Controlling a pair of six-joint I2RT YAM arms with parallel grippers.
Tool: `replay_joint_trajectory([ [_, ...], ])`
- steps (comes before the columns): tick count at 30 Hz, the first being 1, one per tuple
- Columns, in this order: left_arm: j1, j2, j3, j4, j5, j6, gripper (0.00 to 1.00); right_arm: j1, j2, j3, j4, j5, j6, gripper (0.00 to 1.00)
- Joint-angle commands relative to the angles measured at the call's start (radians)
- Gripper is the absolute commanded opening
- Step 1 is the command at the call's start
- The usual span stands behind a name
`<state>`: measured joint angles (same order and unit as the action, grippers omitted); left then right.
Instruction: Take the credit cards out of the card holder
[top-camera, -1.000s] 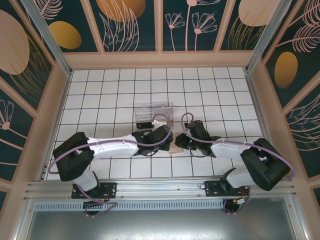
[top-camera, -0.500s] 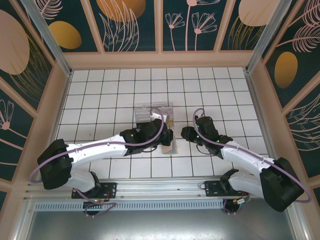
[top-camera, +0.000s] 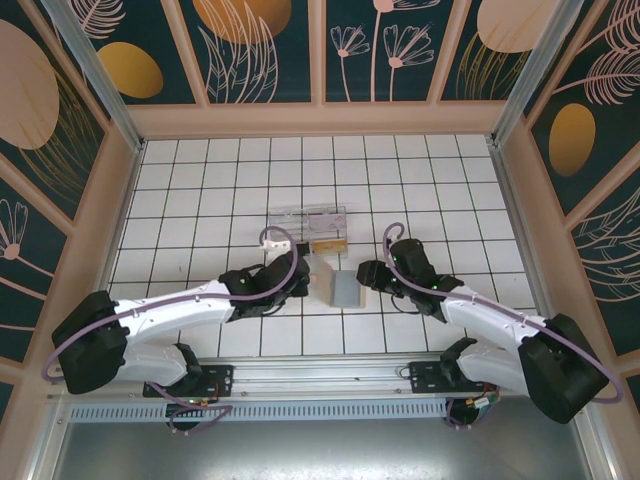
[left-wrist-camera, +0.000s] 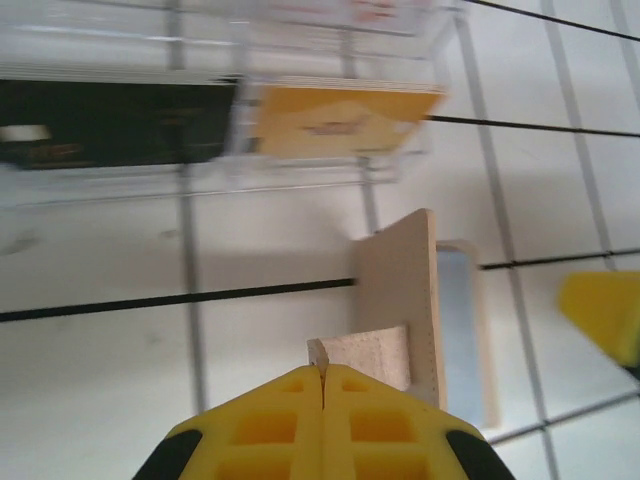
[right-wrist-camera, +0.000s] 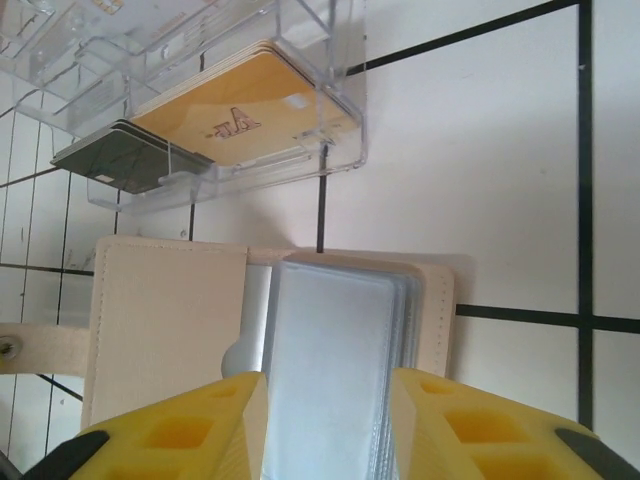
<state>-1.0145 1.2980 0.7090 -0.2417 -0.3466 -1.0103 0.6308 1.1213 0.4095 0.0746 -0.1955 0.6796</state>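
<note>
- Tan wallet (top-camera: 345, 290) lies open on the white tiles (top-camera: 200, 200) at lower centre of the top view, between the two grippers and just below the clear box (top-camera: 305, 222)
- Left gripper (top-camera: 298, 283) sits at the wallet's left side; in its wrist view the yellow jaws (left-wrist-camera: 322, 380) are clenched together on the wallet's strap (left-wrist-camera: 365, 352)
- One tan flap (left-wrist-camera: 395, 290) stands up on edge in the left wrist view, with the blue-grey lining (left-wrist-camera: 458, 320) lying flat to its right
- Right gripper (top-camera: 368, 272) is at the wallet's right edge in the top view
- In its wrist view the right gripper (right-wrist-camera: 328, 385) is released, its yellow fingers (right-wrist-camera: 170, 430) apart on either side of the pale blue-grey sleeves (right-wrist-camera: 335, 350); whether they touch the wallet cannot be told
- Whether cards sit in those sleeves cannot be told
- Wallet's left panel (right-wrist-camera: 165, 320) is plain tan, and the strap (right-wrist-camera: 40, 345) runs off the left edge of the right wrist view
- Box (right-wrist-camera: 345, 100) at the upper left of that view holds an orange stack (right-wrist-camera: 235, 115) and, beside it, a black block (right-wrist-camera: 125, 160)
- One yellow finger (left-wrist-camera: 600, 310) of the right gripper shows at the right edge of the left wrist view
</note>
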Motion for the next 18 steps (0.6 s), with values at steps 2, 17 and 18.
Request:
replay_joint_trajectory([
  [2, 0.005, -0.040, -0.089, -0.120, -0.070, -0.101, 0.00, 0.032, 0.056, 0.016, 0.057, -0.033, -0.003, 0.40],
  [17, 0.005, 0.083, -0.184, 0.006, -0.057, -0.064, 0.00, 0.150, 0.232, 0.096, 0.121, -0.048, 0.005, 0.42],
  [18, 0.006, 0.093, -0.179, 0.011, -0.055, -0.059, 0.00, 0.154, 0.241, 0.102, 0.122, -0.048, 0.006, 0.42],
])
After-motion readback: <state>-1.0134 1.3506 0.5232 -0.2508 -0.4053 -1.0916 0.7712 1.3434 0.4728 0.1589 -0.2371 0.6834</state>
